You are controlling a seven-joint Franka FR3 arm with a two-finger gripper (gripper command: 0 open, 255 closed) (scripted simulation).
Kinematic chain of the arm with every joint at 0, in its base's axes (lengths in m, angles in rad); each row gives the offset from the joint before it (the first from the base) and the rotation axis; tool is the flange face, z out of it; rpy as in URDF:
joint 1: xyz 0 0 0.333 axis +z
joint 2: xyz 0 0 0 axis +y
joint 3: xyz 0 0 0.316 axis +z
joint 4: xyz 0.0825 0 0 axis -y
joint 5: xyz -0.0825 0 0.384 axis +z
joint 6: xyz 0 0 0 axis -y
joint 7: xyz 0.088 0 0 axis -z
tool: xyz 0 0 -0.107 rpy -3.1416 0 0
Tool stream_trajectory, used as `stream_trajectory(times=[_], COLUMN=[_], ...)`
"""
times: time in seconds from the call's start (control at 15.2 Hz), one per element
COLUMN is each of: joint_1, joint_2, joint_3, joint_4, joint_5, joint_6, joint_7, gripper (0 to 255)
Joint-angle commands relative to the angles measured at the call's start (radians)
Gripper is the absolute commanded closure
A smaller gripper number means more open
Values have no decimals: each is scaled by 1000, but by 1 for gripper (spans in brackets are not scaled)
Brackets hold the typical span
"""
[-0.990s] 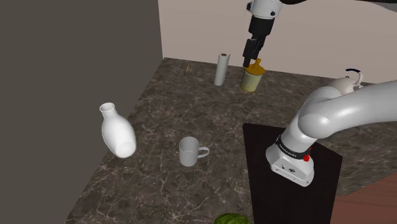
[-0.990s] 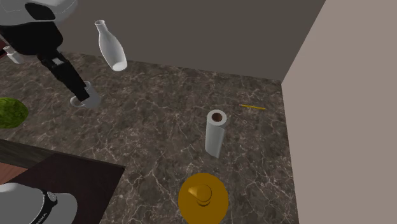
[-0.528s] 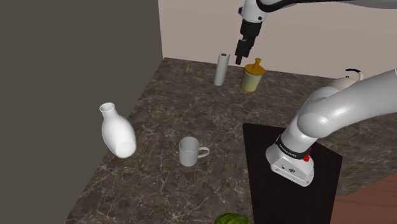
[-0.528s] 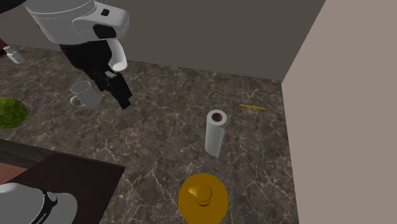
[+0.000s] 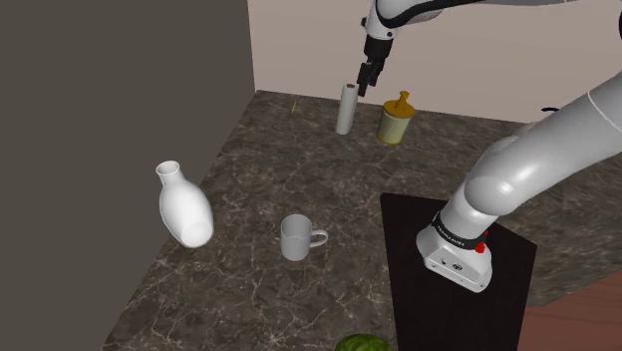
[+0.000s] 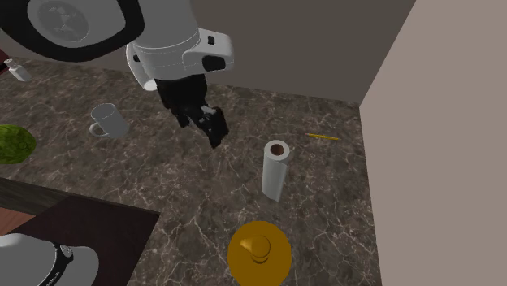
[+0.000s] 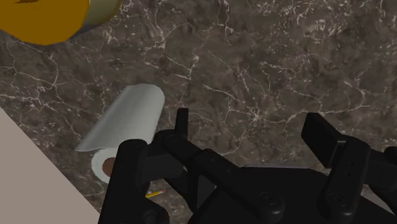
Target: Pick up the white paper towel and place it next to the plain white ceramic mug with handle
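The arm ran off the shoulder view's top edge. Above its elbow peeped a dark loop, and whatever it belonged to was hidden. A green round thing was cut by that view's bottom edge and by the second exterior view's left edge. In the wrist view the yellow container was cut off by the picture's edge. The gripper covered the paper towel's near end and most of a yellow sliver, which was too small to name.
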Motion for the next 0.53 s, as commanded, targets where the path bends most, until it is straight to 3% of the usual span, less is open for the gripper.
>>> stream_trajectory(times=[0.0, 0.46], joint_1=[-2, -21], joint_2=[76, 325], joint_3=[-20, -80], joint_4=[49, 236], joint_5=[3, 45], joint_6=[36, 125], joint_7=[-33, -158], gripper=[0, 0])
